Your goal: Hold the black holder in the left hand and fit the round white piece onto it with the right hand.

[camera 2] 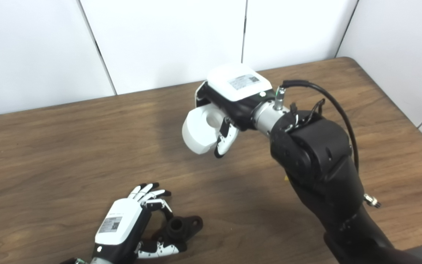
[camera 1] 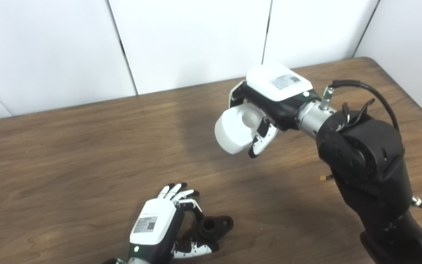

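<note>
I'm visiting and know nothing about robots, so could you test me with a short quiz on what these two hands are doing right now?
1. True or false: the right hand holds the round white piece up above the table.
2. Which hand is at the black holder? A) left hand B) right hand C) neither
3. Fill in: the white piece is ____ the holder (touching / apart from).

Key: 1 true. 2 A; its fingers curl around the holder low at the table's near edge. 3 apart from.

black holder [camera 1: 211,228] on table, round white piece [camera 1: 236,132] aloft
</note>
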`<control>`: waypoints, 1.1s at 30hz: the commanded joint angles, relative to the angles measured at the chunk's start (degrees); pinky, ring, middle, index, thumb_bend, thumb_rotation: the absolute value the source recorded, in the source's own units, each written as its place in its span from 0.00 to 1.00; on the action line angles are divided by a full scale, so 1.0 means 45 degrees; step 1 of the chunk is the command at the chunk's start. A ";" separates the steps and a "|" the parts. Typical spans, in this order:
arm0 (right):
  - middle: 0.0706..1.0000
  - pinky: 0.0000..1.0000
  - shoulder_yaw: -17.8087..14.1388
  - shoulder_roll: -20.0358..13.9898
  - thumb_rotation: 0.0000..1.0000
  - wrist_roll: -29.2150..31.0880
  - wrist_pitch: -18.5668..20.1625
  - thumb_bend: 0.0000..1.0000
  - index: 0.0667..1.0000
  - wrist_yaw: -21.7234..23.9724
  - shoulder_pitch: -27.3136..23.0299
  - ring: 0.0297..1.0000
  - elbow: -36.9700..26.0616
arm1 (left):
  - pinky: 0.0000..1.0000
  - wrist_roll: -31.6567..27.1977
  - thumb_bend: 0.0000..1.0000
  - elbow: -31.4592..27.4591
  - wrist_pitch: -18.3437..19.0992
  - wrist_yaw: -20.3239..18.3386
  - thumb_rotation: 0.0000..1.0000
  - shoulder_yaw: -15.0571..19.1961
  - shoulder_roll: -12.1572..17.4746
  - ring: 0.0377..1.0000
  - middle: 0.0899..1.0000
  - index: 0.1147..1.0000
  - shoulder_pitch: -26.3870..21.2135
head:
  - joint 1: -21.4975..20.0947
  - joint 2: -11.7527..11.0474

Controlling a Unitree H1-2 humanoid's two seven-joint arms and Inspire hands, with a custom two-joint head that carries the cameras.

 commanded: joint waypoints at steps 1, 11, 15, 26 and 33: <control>0.43 0.90 0.0143 -0.0302 0.00 0.0010 0.0572 0.53 0.46 0.1336 -0.0804 0.64 -0.0598 | 0.97 0.0536 0.51 0.0386 0.0214 -0.0560 0.06 -0.0261 -0.0033 0.92 0.81 0.42 -0.0046 | 0.0000 0.0070; 0.42 0.88 0.0819 -0.0235 0.00 0.0414 0.0635 0.53 0.48 0.1336 -0.0874 0.62 -0.1096 | 0.96 0.0636 0.52 0.0103 0.0538 -0.0922 0.06 -0.0326 -0.0245 0.92 0.81 0.42 -0.0224 | 0.0188 0.0642; 0.42 0.90 0.0879 -0.0330 0.00 0.0794 0.0637 0.53 0.47 0.1336 -0.0885 0.63 -0.1165 | 0.96 0.0747 0.52 -0.0119 0.0759 -0.1286 0.06 -0.0347 -0.0326 0.92 0.81 0.42 -0.0323 | 0.0201 0.1031; 0.43 0.90 0.1201 -0.1191 0.00 0.1820 0.0638 0.53 0.46 0.1336 -0.1120 0.62 -0.1119 | 0.95 0.1020 0.52 -0.0599 0.0996 -0.2025 0.06 -0.0308 -0.0413 0.92 0.80 0.42 -0.0504 | 0.0246 0.1668; 0.44 0.93 0.1272 -0.1612 0.00 0.2530 0.0638 0.53 0.46 0.1336 -0.1115 0.62 -0.1086 | 0.94 0.1151 0.52 -0.0685 0.1089 -0.2202 0.06 -0.0325 -0.0515 0.92 0.80 0.42 -0.0576 | 0.0400 0.1882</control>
